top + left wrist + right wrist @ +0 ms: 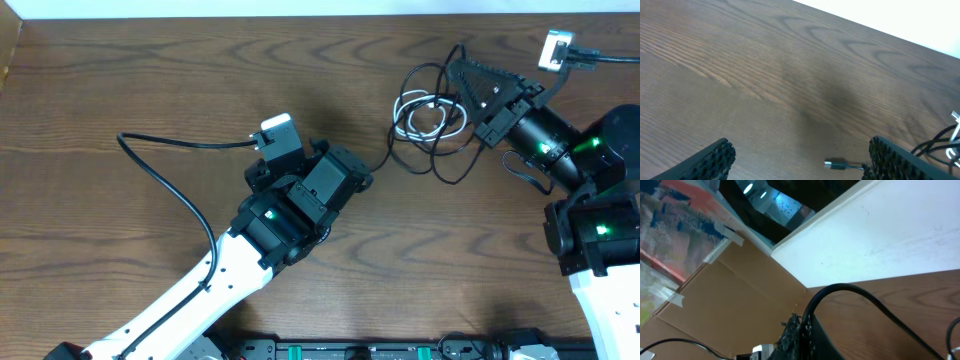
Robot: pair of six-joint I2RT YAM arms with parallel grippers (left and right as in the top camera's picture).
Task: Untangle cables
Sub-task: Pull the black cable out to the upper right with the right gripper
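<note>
Black cable (860,292) and white cable (402,120) are knotted in one tangle (430,125). At its edge the right gripper (456,68) is clenched, apparently on a black loop. Away from the tangle, the plug (836,163) is on the table below the left gripper's (800,155) parted fingers.

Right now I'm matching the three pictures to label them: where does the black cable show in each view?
Overhead: the black cable lies tangled upper right, by the right pincer.
Left wrist: its plug lies at the bottom edge, right of centre.
Right wrist: it arcs up from the shut right pincer, mid-frame.
Shared landmark: the brown wooden table.
</note>
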